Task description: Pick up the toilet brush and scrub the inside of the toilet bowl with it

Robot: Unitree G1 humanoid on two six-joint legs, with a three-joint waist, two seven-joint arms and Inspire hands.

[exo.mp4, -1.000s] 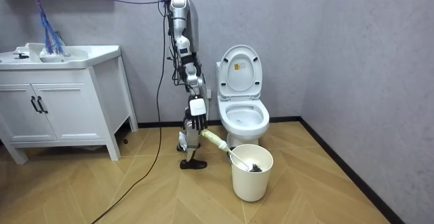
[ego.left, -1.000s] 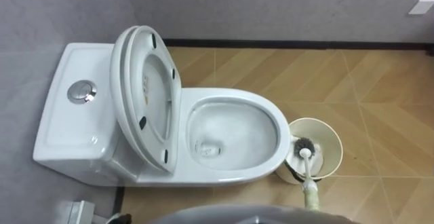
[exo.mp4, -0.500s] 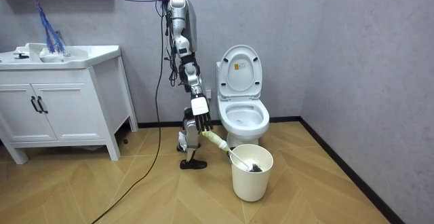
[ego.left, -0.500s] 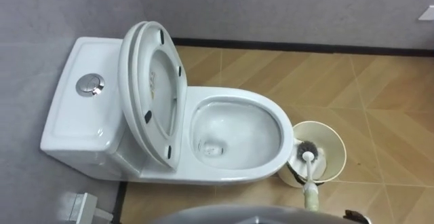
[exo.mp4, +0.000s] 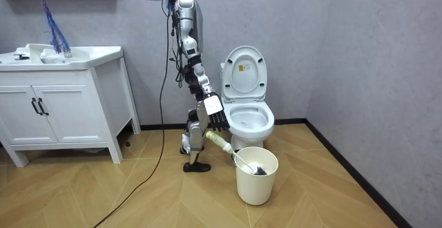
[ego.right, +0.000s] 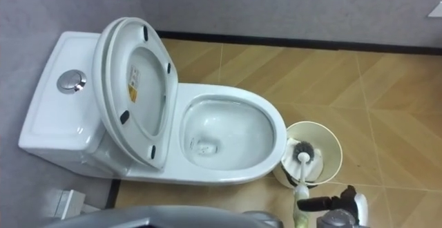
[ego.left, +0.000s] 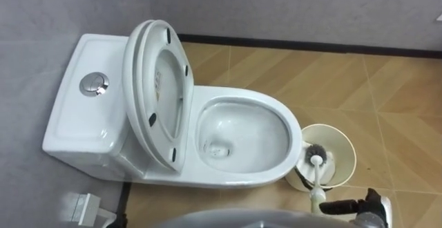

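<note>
A white toilet stands with its lid and seat raised against the tank, and its bowl is open. To the bowl's right a cream bucket holds the toilet brush, dark head down and pale handle leaning toward me. My right hand comes in low at the right, fingers straight and pointing at the handle's cream grip, just beside it and holding nothing. In the room view I stand beside the toilet, with that hand over the brush handle and bucket.
A grey wall with a dark skirting runs behind the toilet. A small white box is fixed to the wall beside the toilet. A white vanity with a sink stands at the room view's left. Wood floor spreads around the bucket.
My right hand has lifted from beside my leg and moved toward the toilet, coming into the eye views at lower right. The head camera has shifted slightly; toilet, brush and bucket stayed put.
</note>
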